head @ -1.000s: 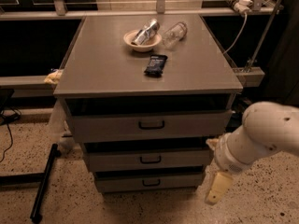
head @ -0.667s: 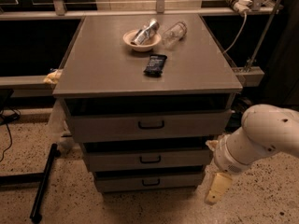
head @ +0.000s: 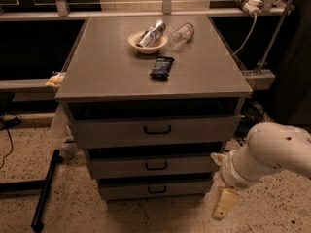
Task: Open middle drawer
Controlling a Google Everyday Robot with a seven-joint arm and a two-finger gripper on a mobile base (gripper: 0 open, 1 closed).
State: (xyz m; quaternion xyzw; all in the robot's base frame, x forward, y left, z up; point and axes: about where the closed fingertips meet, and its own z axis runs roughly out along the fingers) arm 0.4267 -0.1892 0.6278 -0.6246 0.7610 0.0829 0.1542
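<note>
The grey cabinet has three stacked drawers. The middle drawer [head: 121, 167] is a grey metal front with a small black loop handle [head: 156, 166], and it looks closed. My gripper [head: 222, 194] hangs at the end of the white arm [head: 277, 152], low at the cabinet's front right corner. It is to the right of the middle drawer, level with the middle and bottom drawers, and apart from the handle. It holds nothing that I can see.
The top drawer [head: 107, 130] and bottom drawer [head: 121, 191] sit above and below. On the cabinet top [head: 107, 67] are a bowl [head: 147, 39] with a can, a clear bottle [head: 181, 33] and a dark snack bag [head: 161, 67]. A black pole [head: 44, 191] lies on the floor at left.
The arm and gripper have dropped slightly. The drawers and the things on top have not moved.
</note>
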